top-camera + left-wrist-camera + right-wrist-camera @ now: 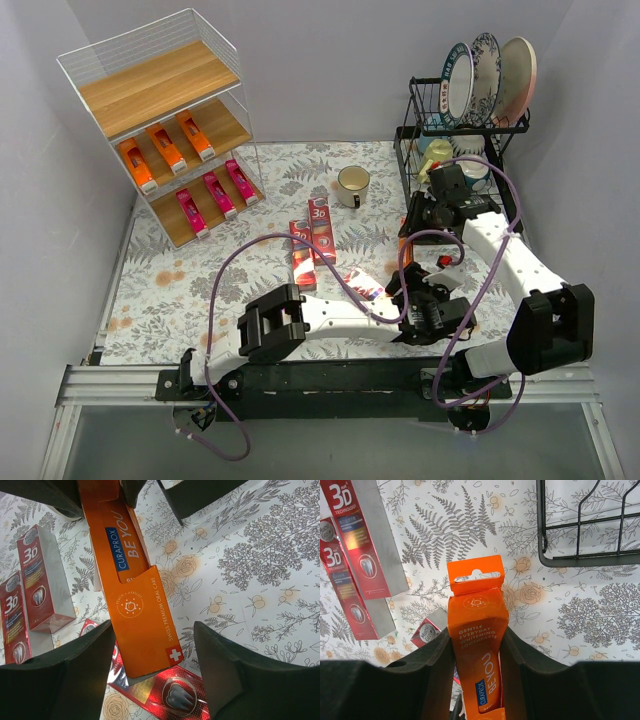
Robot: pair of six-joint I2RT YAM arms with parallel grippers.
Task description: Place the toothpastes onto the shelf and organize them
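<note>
Plain pale grey walls (330, 60) on the far, left and right sides, light even, no hard shadows that I can see. Table wears a white cloth (200, 300) printed with grey ferns and flowers, orange-brown printed flowers toward its left edge, metal rail (110, 385) along the near edge. Far right corner has a black wire dish rack (425, 100) holding three plates (487, 75), with a cream mug (352, 185) near mid far edge.
</note>
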